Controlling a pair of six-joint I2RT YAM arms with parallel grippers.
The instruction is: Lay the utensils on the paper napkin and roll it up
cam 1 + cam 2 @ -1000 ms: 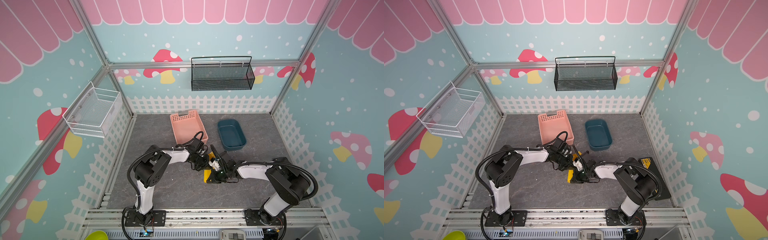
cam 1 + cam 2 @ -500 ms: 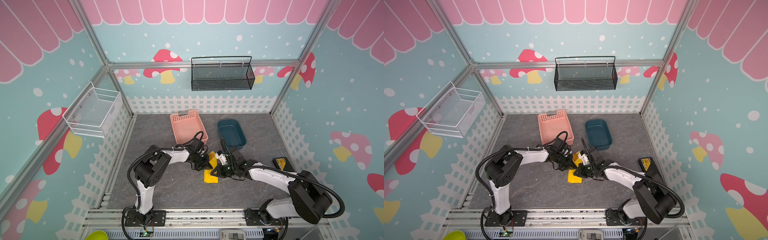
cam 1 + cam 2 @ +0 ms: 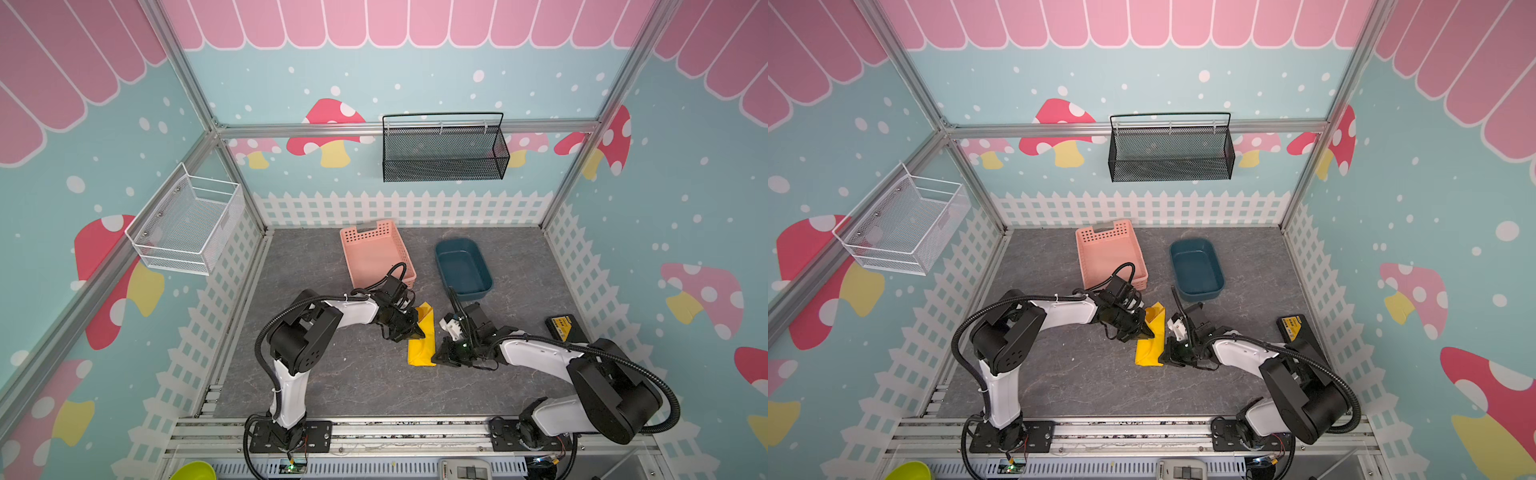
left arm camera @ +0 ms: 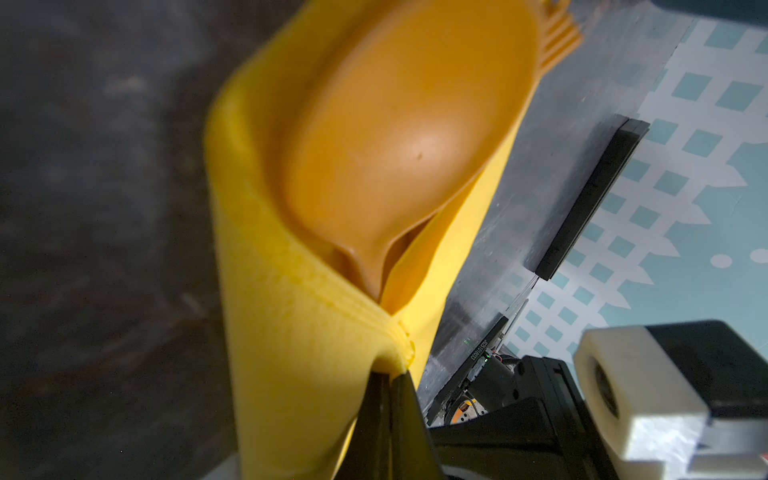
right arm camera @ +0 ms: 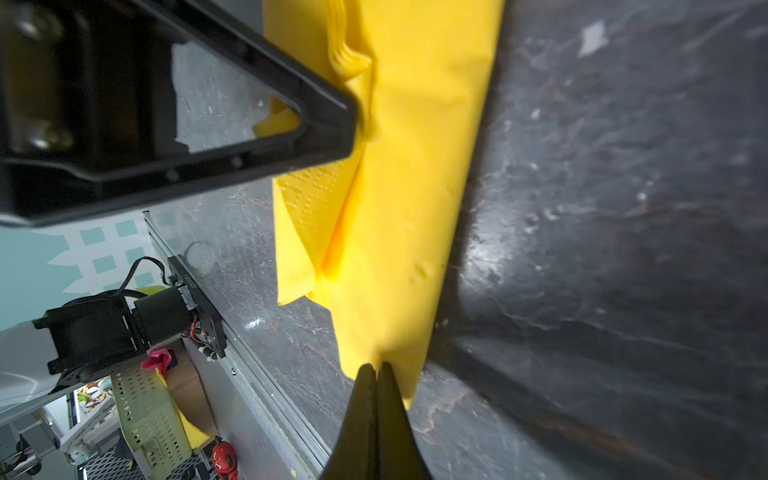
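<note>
The paper napkin (image 3: 422,337) (image 3: 1149,347) lies on the grey floor as a long folded yellow strip wrapped round the utensils. In the left wrist view an orange spoon bowl (image 4: 399,137) and fork tines (image 4: 559,37) show inside the napkin's (image 4: 299,332) open end. My left gripper (image 3: 417,332) (image 3: 1150,332) (image 4: 390,376) is shut, pinching a bunched edge of the napkin midway along its left side. My right gripper (image 3: 436,358) (image 3: 1166,358) (image 5: 376,368) is shut on the napkin's (image 5: 407,208) near right corner. The rest of the utensils is hidden by paper.
A pink basket (image 3: 374,253) and a dark blue tub (image 3: 463,268) stand just behind the napkin. A flat black and yellow pack (image 3: 561,326) lies at the right by the fence. A black mesh basket (image 3: 444,151) and a white wire basket (image 3: 187,226) hang on the walls.
The right arm has swung its elbow out to the right and its gripper has drawn back to the napkin's near right corner. The napkin now shows as a longer strip. The left arm has hardly moved.
</note>
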